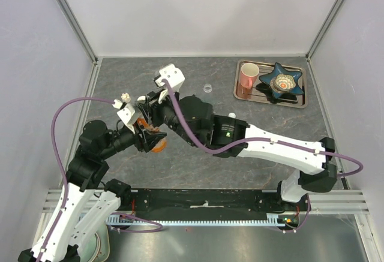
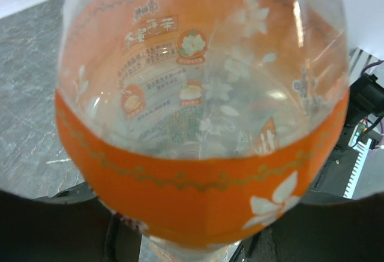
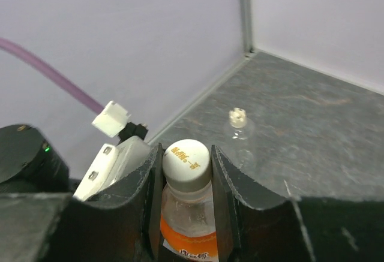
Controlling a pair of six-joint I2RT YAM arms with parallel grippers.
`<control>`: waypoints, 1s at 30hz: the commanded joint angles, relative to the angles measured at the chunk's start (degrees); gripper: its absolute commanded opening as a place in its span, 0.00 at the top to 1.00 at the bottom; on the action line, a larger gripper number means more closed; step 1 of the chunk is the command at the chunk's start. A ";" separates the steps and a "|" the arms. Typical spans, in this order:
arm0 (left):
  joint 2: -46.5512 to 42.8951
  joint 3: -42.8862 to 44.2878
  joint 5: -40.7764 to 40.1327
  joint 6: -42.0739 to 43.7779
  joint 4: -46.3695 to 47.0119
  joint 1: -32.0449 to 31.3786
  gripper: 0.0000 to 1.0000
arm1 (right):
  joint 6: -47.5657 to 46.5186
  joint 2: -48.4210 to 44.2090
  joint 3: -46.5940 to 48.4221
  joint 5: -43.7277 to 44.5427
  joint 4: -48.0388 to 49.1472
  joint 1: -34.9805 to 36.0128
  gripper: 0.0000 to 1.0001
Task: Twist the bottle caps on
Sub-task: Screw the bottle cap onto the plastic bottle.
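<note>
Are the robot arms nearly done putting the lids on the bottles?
Not yet. Only the clear bottle with the cream cap looks finished. The left gripper holds the orange bottle while the right gripper pinches its white cap; I cannot tell if it is tight. The tiny clear bottle stands apart on the table, maybe next.

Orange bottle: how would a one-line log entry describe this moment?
left jaws: holding orange bottle | right jaws: closed on white cap | cap: sitting on bottle neck | tightness: cannot tell

Count: three bottles, namely one orange-label bottle [image 2: 198, 202], one tiny clear bottle [image 3: 238, 120] and one clear bottle with a cream cap. Two white caps [image 3: 186, 160]. One pink mug [image 1: 247, 75]. One star-shaped dish [image 1: 282, 82]. One metal tray [image 1: 264, 97].
</note>
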 commanded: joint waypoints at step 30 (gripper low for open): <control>-0.91 0.30 20.73 2.54 14.39 1.85 0.98 | -9.79 -13.54 4.37 -28.31 -20.23 0.35 0.17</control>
